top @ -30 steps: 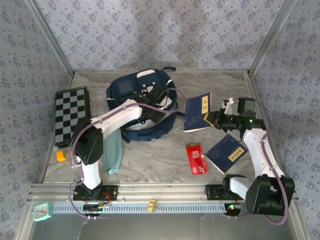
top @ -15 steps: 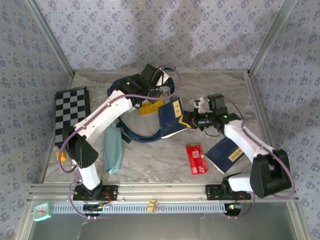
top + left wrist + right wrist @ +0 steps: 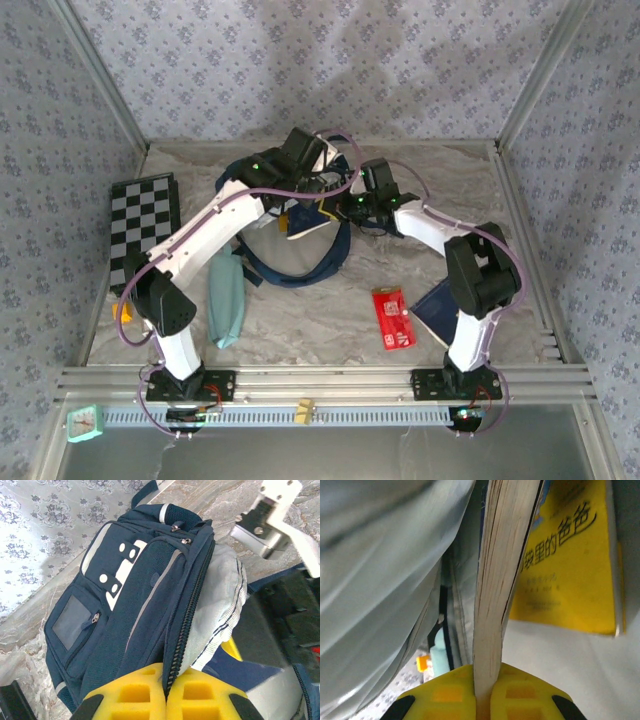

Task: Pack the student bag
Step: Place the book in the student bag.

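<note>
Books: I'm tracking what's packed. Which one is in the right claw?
The pinched book, edge-on with pages showing, beside the yellow book; the navy book lies flat on the table.

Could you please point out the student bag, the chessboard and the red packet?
student bag (image 3: 142,612): left wrist view, front pocket.
chessboard (image 3: 143,232): top external view, centre.
red packet (image 3: 393,318): top external view, middle.

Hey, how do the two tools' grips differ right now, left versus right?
The left tool is pinching soft fabric, the zipper edge of the backpack; the right tool is pinching a stiff book by its page edge. The left one lifts the backpack's mouth from outside; the right one reaches into that opening. Both are shut and yellow-tipped.
</note>
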